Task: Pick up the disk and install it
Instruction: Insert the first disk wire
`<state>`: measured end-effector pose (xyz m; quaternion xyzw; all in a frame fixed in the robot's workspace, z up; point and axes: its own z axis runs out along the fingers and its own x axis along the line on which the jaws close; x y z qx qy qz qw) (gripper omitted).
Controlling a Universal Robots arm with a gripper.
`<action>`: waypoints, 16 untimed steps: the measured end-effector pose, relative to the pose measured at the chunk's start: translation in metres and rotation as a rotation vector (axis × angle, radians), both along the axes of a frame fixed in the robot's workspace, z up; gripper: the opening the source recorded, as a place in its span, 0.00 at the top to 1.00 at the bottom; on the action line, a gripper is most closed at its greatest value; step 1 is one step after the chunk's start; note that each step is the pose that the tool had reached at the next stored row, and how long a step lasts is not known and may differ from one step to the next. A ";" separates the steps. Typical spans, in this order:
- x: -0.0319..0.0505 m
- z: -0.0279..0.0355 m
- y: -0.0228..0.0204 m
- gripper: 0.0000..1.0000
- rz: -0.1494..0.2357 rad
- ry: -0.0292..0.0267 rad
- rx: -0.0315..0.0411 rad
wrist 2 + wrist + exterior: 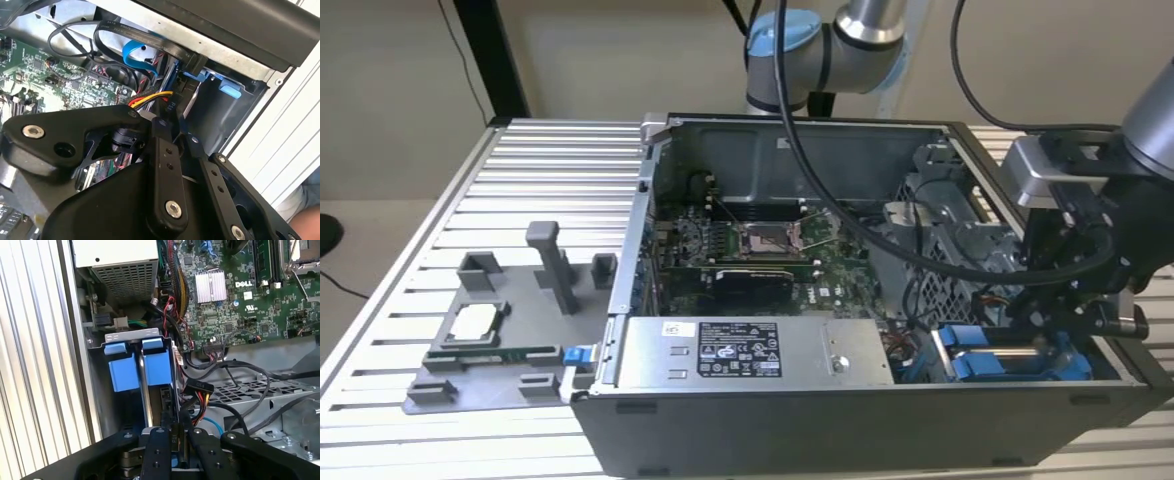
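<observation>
The disk [158, 369] stands on edge in the drive bay at the case's front corner, on the exterior view's right. Its blue carrier end faces the camera in the first wrist view, and a thin dark edge runs from it down between my fingers. My gripper [178, 442] is shut on that edge. From outside, the gripper [1045, 325] reaches down into the bay among the blue carrier parts [981, 362]. In the second wrist view the gripper [176, 127] points into the same bay, with its fingers [162, 150] close together.
Blue parts sit at one end of the open space beside the case wall. Power and data cables [200, 390] crowd the bay's other side. The grey power supply [720, 350] and the motherboard [761, 240] lie inside the case. A grey fixture plate [507, 345] holds a small square chip [474, 322].
</observation>
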<state>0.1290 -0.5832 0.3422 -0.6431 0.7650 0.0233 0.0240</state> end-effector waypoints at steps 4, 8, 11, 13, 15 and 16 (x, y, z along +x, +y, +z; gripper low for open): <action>0.0007 -0.0003 -0.0001 1.00 0.001 0.0064 -0.0118; 0.0009 -0.0011 0.0000 1.00 0.001 0.0089 -0.0323; 0.0009 -0.0012 0.0010 1.00 0.001 0.0090 -0.0446; 0.0009 -0.0013 0.0032 1.00 0.001 0.0090 -0.0465; 0.0009 -0.0013 0.0064 1.00 0.001 0.0090 -0.0492; 0.0009 -0.0013 0.0074 1.00 0.001 0.0090 -0.0500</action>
